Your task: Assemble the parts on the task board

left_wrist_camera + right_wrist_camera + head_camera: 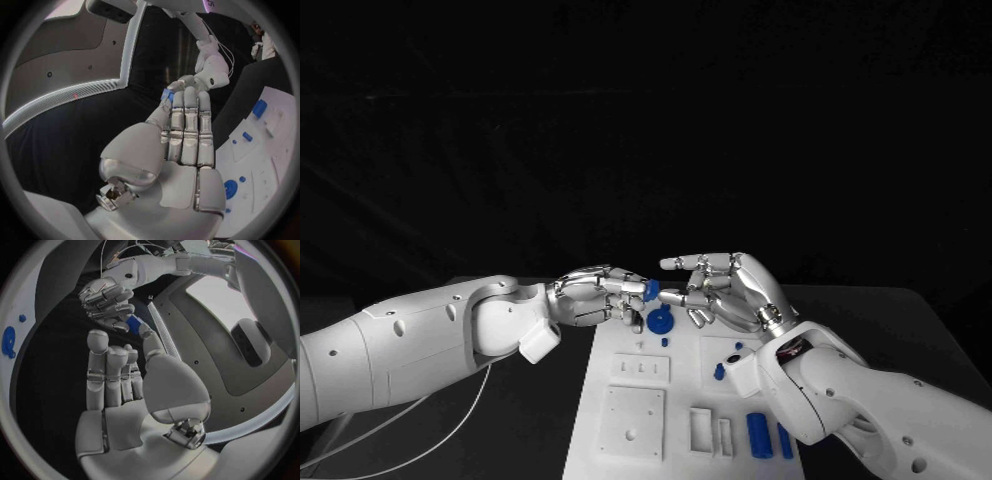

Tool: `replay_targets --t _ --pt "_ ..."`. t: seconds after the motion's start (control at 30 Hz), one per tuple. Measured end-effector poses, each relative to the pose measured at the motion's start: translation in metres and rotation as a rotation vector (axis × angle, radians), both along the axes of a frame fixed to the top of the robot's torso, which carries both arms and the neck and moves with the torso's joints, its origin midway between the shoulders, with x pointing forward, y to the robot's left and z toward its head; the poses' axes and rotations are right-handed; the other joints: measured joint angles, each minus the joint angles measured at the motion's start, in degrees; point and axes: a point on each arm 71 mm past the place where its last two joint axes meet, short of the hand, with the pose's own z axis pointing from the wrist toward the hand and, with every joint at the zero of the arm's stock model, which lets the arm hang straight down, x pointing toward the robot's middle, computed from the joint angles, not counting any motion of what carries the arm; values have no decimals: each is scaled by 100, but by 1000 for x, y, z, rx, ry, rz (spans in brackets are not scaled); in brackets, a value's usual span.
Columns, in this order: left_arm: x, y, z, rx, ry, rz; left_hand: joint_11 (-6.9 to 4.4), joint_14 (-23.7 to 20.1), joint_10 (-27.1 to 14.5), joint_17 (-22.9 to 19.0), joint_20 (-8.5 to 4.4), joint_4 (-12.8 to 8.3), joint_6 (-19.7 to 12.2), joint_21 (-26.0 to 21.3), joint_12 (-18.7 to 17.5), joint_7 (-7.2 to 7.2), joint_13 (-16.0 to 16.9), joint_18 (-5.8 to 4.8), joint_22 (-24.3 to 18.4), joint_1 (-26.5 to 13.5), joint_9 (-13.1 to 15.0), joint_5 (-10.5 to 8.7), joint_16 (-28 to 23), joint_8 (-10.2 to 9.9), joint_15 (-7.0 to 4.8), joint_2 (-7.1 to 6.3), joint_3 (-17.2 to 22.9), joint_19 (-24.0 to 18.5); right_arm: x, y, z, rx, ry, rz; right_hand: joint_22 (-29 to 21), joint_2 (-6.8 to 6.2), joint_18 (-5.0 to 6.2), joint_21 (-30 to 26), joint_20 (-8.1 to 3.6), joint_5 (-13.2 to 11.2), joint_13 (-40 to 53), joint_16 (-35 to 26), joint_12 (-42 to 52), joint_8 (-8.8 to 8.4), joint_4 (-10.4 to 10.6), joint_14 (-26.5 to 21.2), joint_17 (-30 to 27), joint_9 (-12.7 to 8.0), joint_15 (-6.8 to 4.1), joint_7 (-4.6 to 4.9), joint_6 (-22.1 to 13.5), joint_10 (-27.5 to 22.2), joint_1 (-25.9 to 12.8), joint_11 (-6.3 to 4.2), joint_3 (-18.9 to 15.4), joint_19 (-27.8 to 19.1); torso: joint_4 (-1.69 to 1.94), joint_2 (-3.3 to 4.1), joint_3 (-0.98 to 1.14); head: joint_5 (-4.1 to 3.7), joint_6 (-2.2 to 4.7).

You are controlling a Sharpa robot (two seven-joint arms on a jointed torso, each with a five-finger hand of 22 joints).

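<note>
Step in hand looks like a hand-to-hand transfer above the far end of the task board. Left hand pinches a small blue part at its fingertips. Right hand, fingers spread and holding nothing, has its thumb tip touching that part. Next move probably needs the right hand to close a firm pinch before the left lets go.

The head view looks down on the task board from near above it, while both wrist views look close along their own fingers, all three sharing the meeting hands above that board.
</note>
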Motion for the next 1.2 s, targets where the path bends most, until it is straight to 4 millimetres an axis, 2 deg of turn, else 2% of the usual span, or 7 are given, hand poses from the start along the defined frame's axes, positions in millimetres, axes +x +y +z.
replay_targets --t 0.37,0.4,0.5,0.53,0.57,0.6,1.2 --pt "2 2 0 5 -3 7 0 0 0 5 0 -16 31 0 0 -37 -1 0 27 7 88 -1 39 -21 0 -7 16 0 -2 2 -1 0 7 15 0 24 -2 0 0 0 0 21 7 0 -15 0 12 0 0 3 41 9 -24 9 -48 0 -7 1 10 12 -13" --pt "2 3 0 5 -3 8 0 0 0 5 0 -16 31 0 0 -39 -1 0 27 7 209 -1 39 -19 0 -7 16 0 -2 2 -2 0 9 17 0 24 -3 0 0 0 -1 21 22 0 -15 0 12 0 0 3 41 9 -24 9 -48 0 -7 1 10 13 -14" --pt "3 3 0 7 -4 9 -13 -19 15 11 0 -16 44 0 0 -53 -1 0 40 6 246 -2 39 8 19 -6 16 0 -3 3 -3 -1 14 22 0 24 -4 0 0 0 -1 21 22 0 1 0 21 0 0 20 58 10 -24 9 -63 0 -9 1 10 17 -15" --pt "3 3 0 7 -5 10 -19 -20 21 11 0 -16 50 0 0 -59 -1 0 43 5 380 -1 39 15 19 -5 16 0 -4 3 -4 -1 16 24 0 24 -13 0 0 1 -1 21 22 0 1 0 21 0 0 23 62 10 -24 9 -63 0 -9 1 10 19 -17" --pt "3 4 0 8 -5 10 -19 -20 22 11 0 -17 55 0 0 -73 -1 0 43 1 1314 -1 39 15 19 -2 17 0 -4 3 -4 -1 17 25 -1 24 -26 0 0 1 -1 21 22 0 1 0 21 0 0 23 62 10 -24 9 -63 0 -9 1 10 20 -18" --pt "3 4 0 8 -5 10 -19 -20 22 11 0 -17 49 0 0 -79 -1 0 43 -2 1620 -1 39 14 19 1 17 0 -4 3 -5 -2 19 27 -1 24 -28 0 0 1 -1 21 22 0 1 0 21 0 0 23 62 10 -24 10 -63 0 -9 1 10 20 -19" --pt "3 4 -1 14 -10 7 -19 -20 21 10 0 -17 32 0 0 -93 3 0 62 -32 1621 -1 39 -1 19 1 16 0 -4 7 -7 0 28 34 -1 91 -30 0 0 -40 -2 21 22 0 -31 0 20 0 0 4 81 10 44 10 -94 0 -1 1 4 25 -23"
